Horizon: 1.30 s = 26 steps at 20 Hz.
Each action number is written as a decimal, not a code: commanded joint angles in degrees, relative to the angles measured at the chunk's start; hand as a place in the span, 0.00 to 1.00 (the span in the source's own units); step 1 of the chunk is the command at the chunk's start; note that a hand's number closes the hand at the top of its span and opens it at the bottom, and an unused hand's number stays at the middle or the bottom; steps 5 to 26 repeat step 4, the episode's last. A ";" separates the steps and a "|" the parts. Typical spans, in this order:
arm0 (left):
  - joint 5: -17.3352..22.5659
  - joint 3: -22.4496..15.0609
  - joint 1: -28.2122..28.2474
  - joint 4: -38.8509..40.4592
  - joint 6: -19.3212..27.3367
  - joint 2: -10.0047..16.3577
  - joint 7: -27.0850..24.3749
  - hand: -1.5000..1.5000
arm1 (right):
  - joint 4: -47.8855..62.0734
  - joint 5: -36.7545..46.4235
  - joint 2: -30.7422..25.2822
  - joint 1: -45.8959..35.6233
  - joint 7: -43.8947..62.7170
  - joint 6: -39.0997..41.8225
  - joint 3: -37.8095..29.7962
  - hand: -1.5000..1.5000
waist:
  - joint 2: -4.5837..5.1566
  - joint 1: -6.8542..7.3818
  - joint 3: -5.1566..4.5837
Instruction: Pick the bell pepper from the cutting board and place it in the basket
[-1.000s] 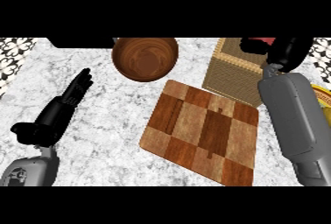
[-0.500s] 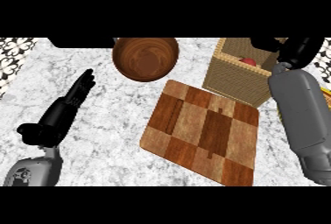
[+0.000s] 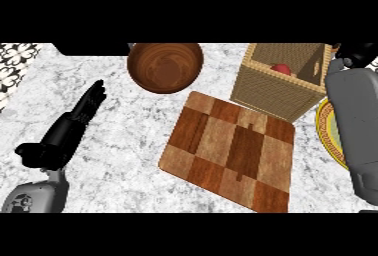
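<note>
The red bell pepper [image 3: 280, 68] lies inside the woven basket [image 3: 277, 92] at the upper right, only its top showing over the near wall. The checkered wooden cutting board [image 3: 229, 150] in the middle has nothing on it. My right hand [image 3: 357, 53] is at the top right edge, just right of the basket and apart from the pepper; most of it is cut off by the view. Its grey forearm runs down the right side. My left hand [image 3: 68, 131] rests open on the counter at the left, fingers straight and pointing away.
A round wooden bowl [image 3: 164, 66] stands at the back, left of the basket. A yellow-rimmed plate [image 3: 327, 135] lies right of the board, partly under my right forearm. A dark object [image 3: 92, 48] sits at the back left edge.
My right hand has drawn back to the right, off the basket's opening. The pepper, earlier covered by the hand, now shows inside the basket. The left hand stayed put.
</note>
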 commanded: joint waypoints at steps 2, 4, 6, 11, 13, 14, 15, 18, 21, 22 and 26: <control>1.13 2.16 1.05 0.80 -0.71 1.18 -1.99 0.50 | -8.77 -8.04 -1.19 3.61 1.74 2.28 -4.56 0.00 | -0.28 -0.93 -0.01; 1.88 1.58 -0.94 -0.87 -0.68 0.52 2.13 0.50 | -10.43 -7.06 -1.49 4.48 6.56 3.86 -3.71 0.00 | -0.25 -0.61 -0.02; 1.88 1.58 -0.94 -0.87 -0.68 0.52 2.13 0.50 | -10.43 -7.06 -1.49 4.48 6.56 3.86 -3.71 0.00 | -0.25 -0.61 -0.02; 1.88 1.58 -0.94 -0.87 -0.68 0.52 2.13 0.50 | -10.43 -7.06 -1.49 4.48 6.56 3.86 -3.71 0.00 | -0.25 -0.61 -0.02; 1.88 1.58 -0.94 -0.87 -0.68 0.52 2.13 0.50 | -10.43 -7.06 -1.49 4.48 6.56 3.86 -3.71 0.00 | -0.25 -0.61 -0.02; 1.88 1.58 -0.94 -0.87 -0.68 0.52 2.13 0.50 | -10.43 -7.06 -1.49 4.48 6.56 3.86 -3.71 0.00 | -0.25 -0.61 -0.02; 1.88 1.58 -0.94 -0.87 -0.68 0.52 2.13 0.50 | -10.43 -7.06 -1.49 4.48 6.56 3.86 -3.71 0.00 | -0.25 -0.61 -0.02; 1.88 1.58 -0.94 -0.87 -0.68 0.52 2.13 0.50 | -10.43 -7.06 -1.49 4.48 6.56 3.86 -3.71 0.00 | -0.25 -0.61 -0.02; 1.88 1.58 -0.94 -0.87 -0.68 0.52 2.13 0.50 | -10.43 -7.06 -1.49 4.48 6.56 3.86 -3.71 0.00 | -0.25 -0.61 -0.02; 1.88 1.58 -0.94 -0.87 -0.68 0.52 2.13 0.50 | -10.43 -7.06 -1.49 4.48 6.56 3.86 -3.71 0.00 | -0.25 -0.61 -0.02; 1.88 1.58 -0.94 -0.87 -0.68 0.52 2.13 0.50 | -10.43 -7.06 -1.49 4.48 6.56 3.86 -3.71 0.00 | -0.25 -0.61 -0.02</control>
